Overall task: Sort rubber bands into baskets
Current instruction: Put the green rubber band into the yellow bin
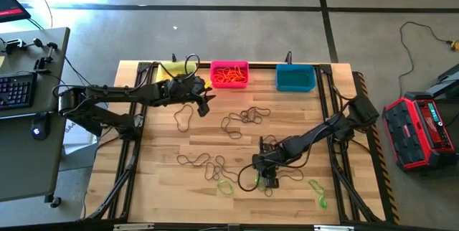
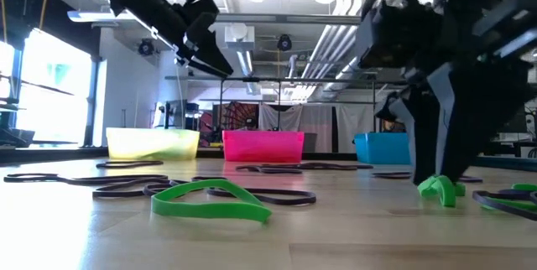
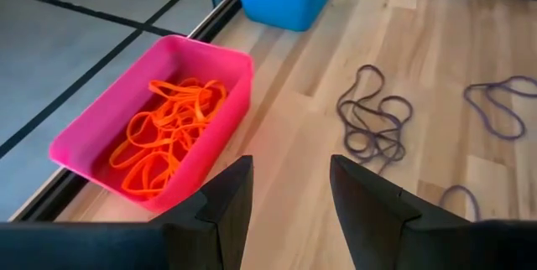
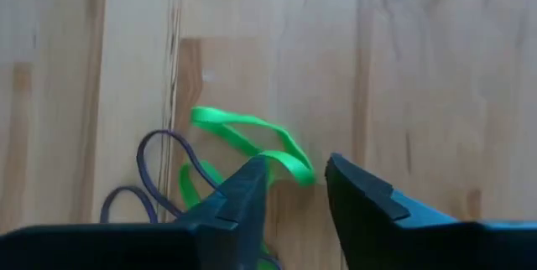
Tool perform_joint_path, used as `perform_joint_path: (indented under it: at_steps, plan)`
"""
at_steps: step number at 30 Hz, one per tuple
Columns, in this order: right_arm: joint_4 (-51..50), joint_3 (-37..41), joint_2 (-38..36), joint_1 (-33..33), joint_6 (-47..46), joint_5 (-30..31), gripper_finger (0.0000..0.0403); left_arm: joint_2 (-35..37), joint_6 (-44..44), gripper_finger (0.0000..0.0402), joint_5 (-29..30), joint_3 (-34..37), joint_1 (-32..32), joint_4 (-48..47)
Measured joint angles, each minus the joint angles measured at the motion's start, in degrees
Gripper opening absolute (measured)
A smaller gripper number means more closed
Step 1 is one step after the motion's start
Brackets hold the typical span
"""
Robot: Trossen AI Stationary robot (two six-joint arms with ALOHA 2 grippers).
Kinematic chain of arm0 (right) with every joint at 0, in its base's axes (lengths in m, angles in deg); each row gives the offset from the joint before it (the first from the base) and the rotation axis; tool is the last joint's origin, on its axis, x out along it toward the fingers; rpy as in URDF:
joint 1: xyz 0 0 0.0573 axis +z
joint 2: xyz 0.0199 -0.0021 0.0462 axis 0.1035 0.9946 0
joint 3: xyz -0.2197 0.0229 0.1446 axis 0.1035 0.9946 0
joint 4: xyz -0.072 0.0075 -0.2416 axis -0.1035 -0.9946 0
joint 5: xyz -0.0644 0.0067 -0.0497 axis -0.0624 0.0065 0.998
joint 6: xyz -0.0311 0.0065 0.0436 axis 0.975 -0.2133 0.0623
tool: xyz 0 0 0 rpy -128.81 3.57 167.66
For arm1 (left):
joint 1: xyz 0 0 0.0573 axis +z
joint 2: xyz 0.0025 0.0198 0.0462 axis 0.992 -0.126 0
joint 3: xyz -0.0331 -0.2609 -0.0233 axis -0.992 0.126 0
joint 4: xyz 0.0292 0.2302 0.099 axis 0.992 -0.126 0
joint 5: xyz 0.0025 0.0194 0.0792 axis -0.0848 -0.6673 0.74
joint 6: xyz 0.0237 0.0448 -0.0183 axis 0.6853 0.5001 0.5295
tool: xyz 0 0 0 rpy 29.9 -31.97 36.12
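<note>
Three baskets stand along the table's far edge: yellow [image 1: 169, 69], pink [image 1: 229, 74] holding orange rubber bands [image 3: 164, 132], and teal [image 1: 295, 78]. Dark rubber bands [image 1: 244, 116] lie loose mid-table, and more [image 1: 204, 163] lie nearer the front. Green rubber bands lie near the front edge [image 1: 226, 186] and front right [image 1: 318, 191]. My left gripper [image 3: 289, 194] hovers open and empty above the table beside the pink basket. My right gripper [image 4: 294, 190] points down at a crumpled green band [image 4: 252, 132], fingers open on either side of its fold. My right gripper comes at the green band from above, slanting down. One fold of the band [image 4: 294, 165] lies between its fingertips on the table, bunched up under them [image 2: 438, 189]. A gap still shows between the fingers, and I cannot tell whether they touch the band.
A dark band [image 4: 155, 165] lies right beside the green one under my right gripper. A desk with a keyboard [image 1: 16, 91] stands left of the table. A red box [image 1: 419, 132] sits on the floor to the right. A black rail runs along the far edge.
</note>
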Motion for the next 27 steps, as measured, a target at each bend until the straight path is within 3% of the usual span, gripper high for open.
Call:
perform_joint_path:
  at_steps: [10,14,19,27]
  plan:
    - [-0.88,-0.02,-0.06,-0.37,4.57,1.23,0.0014,0.0,0.67,0.0151,-0.14,0.0,-2.69,0.6]
    - [-2.04,-0.02,-2.71,-1.77,6.86,5.06,0.0009,-0.02,1.52,0.0151,-4.09,0.0,-4.18,1.68]
    - [-1.02,-0.02,-6.07,-4.86,11.02,13.59,0.0002,-0.03,1.5,0.0151,-11.42,0.0,-6.75,3.26]
    - [9.2,-0.02,-9.7,-9.54,16.31,27.87,0.0001,-4.37,1.36,0.0162,-11.82,0.0,-13.15,7.11]
